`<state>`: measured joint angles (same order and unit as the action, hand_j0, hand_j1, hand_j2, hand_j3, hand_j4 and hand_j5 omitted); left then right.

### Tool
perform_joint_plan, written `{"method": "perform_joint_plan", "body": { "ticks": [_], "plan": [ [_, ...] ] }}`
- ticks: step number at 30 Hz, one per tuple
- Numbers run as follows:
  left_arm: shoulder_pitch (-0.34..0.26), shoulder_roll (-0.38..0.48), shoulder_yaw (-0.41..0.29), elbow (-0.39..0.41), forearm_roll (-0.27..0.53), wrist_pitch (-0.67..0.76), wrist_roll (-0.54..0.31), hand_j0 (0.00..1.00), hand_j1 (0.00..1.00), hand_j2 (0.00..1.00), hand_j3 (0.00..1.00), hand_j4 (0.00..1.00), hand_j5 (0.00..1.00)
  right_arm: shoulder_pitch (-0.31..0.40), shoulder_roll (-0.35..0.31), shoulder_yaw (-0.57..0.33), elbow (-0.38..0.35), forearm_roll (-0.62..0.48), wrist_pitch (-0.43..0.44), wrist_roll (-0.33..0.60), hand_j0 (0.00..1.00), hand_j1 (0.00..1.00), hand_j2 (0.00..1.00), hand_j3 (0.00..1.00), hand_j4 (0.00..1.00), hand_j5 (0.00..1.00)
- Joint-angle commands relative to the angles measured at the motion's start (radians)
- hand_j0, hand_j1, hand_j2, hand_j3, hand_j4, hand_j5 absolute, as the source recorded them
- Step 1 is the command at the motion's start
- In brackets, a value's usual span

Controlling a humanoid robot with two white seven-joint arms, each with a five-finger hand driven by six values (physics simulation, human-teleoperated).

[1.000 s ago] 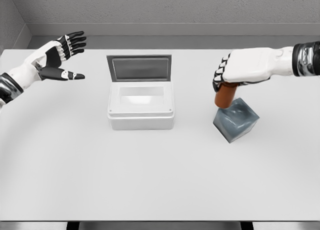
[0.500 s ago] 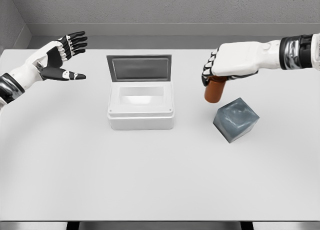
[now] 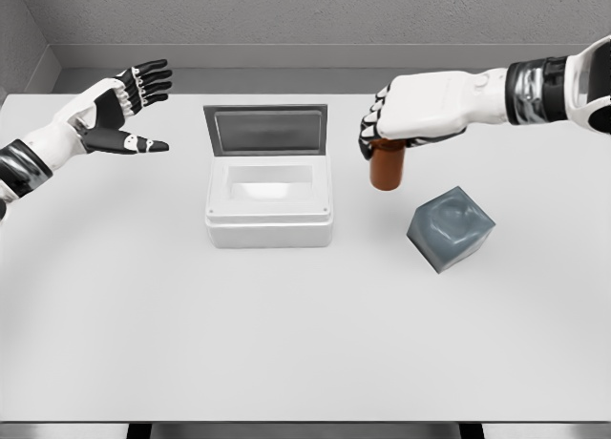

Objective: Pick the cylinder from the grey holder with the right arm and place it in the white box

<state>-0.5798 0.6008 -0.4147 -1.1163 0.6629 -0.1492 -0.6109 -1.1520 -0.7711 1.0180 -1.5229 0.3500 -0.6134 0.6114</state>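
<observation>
Head view: right hand (image 3: 389, 124) clenched around the top of the brown cylinder (image 3: 387, 167), holding it upright in the air between the grey holder (image 3: 451, 228) and the white box (image 3: 270, 193), clear of both. Carry step, I'd say. Next: traverse left over the box opening, lower, release. Left hand (image 3: 113, 110) spread, empty, above the desk (image 3: 286, 344).

table (image 3: 286, 344): white, flat top, lit evenly, soft shadows cast
back wall (image 3: 315, 10): grey, rough-textured, a smoother band seen along its base
left wall (image 3: 17, 38): grey, met at the corner
</observation>
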Motion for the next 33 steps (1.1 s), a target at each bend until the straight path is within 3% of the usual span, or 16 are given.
{"method": "perform_joint_plan", "body": {
  "ticks": [1, 14, 21, 33],
  "plan": [
    [0.0, 0.0, 0.001, -0.002, 0.006, -0.001, 0.0, 1.0, 1.0, 1.0, 1.0, 1.0, 1.0, -0.002, 0.022, 0.001, 0.024, -0.003, 0.003, -0.001, 0.53, 0.53, 0.53, 0.53, 0.53, 0.53],
    [0.0, -0.001, -0.001, -0.005, 0.006, -0.006, 0.0, 1.0, 1.0, 1.0, 1.0, 1.0, 1.0, -0.011, 0.124, 0.001, 0.106, -0.003, 0.003, -0.001, 0.53, 0.53, 0.53, 0.53, 0.53, 0.53],
    [0.002, -0.012, -0.004, -0.007, 0.004, -0.007, 0.0, 1.0, 1.0, 1.0, 1.0, 1.0, 1.0, -0.029, 0.164, 0.002, 0.11, -0.003, 0.003, -0.001, 0.53, 0.53, 0.53, 0.53, 0.53, 0.53],
    [0.003, -0.015, -0.006, -0.013, 0.004, -0.012, 0.0, 1.0, 1.0, 1.0, 1.0, 1.0, 1.0, -0.037, 0.259, 0.002, 0.217, 0.012, 0.003, -0.001, 0.53, 0.53, 0.53, 0.53, 0.53, 0.53]
  ]
}}
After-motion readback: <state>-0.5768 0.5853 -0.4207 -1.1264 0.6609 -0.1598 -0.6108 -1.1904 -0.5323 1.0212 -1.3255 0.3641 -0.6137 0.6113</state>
